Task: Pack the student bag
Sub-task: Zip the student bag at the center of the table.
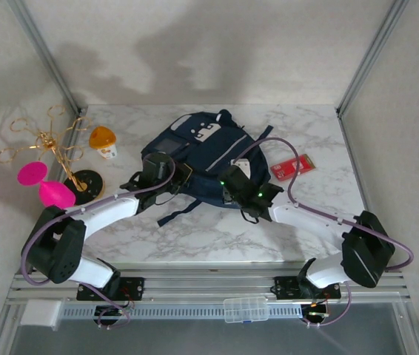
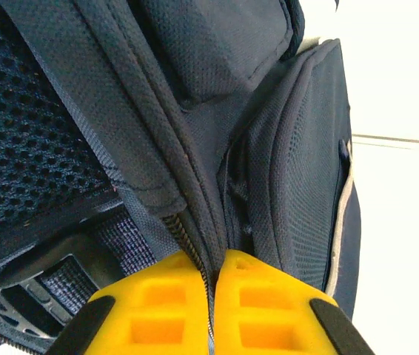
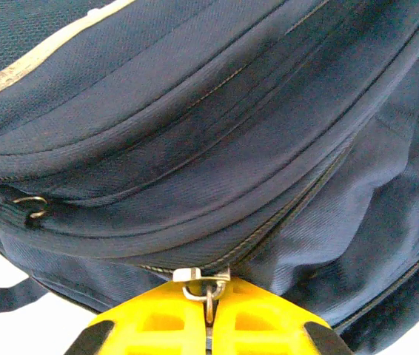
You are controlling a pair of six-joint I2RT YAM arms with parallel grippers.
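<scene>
The student bag [image 1: 198,151] lies flat at the middle of the marble table [image 1: 306,229], its top toward 12 o'clock. It is navy fabric with a white patch with dark dots near the top, a grey square panel at its 10 o'clock side, a pale trim stripe on its 3 o'clock side, and dark straps trailing toward 6 o'clock. The left wrist view shows open mesh padding and a grey buckle.

The left gripper [image 2: 211,274] is clenched at the bag's 8 o'clock edge, the zipper seam pinched between its yellow fingers. The right gripper [image 3: 208,296], at the 4 o'clock edge, is clamped on the metal zipper pull [image 3: 208,285].

The table is white with grey veins. At 9 o'clock stand a gold wire stand [image 1: 47,144], a pink object [image 1: 43,185] and an orange-lidded tub [image 1: 103,140]; at 3 o'clock lies a red packet [image 1: 292,166]. White walls and aluminium posts [image 1: 47,52] enclose it.
</scene>
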